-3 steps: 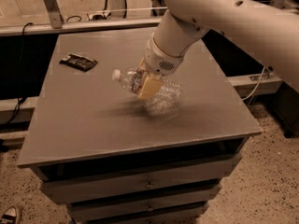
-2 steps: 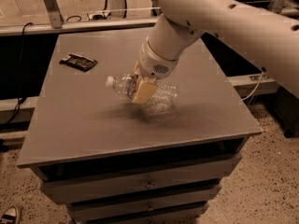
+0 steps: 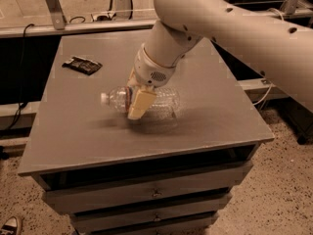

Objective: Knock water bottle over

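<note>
The water bottle is clear ribbed plastic with a white cap. It lies on its side near the middle of the grey table, cap pointing left. My gripper hangs from the big white arm and sits around the bottle's middle. One tan finger crosses in front of the bottle. The other finger is hidden behind it.
A small dark flat packet lies at the table's back left. The table has drawers below its front edge. A metal rail and cables run behind the table. A shoe tip shows on the floor at bottom left.
The bottle has tipped from tilted to lying flat on the table, cap to the left. My gripper has moved slightly left with it.
</note>
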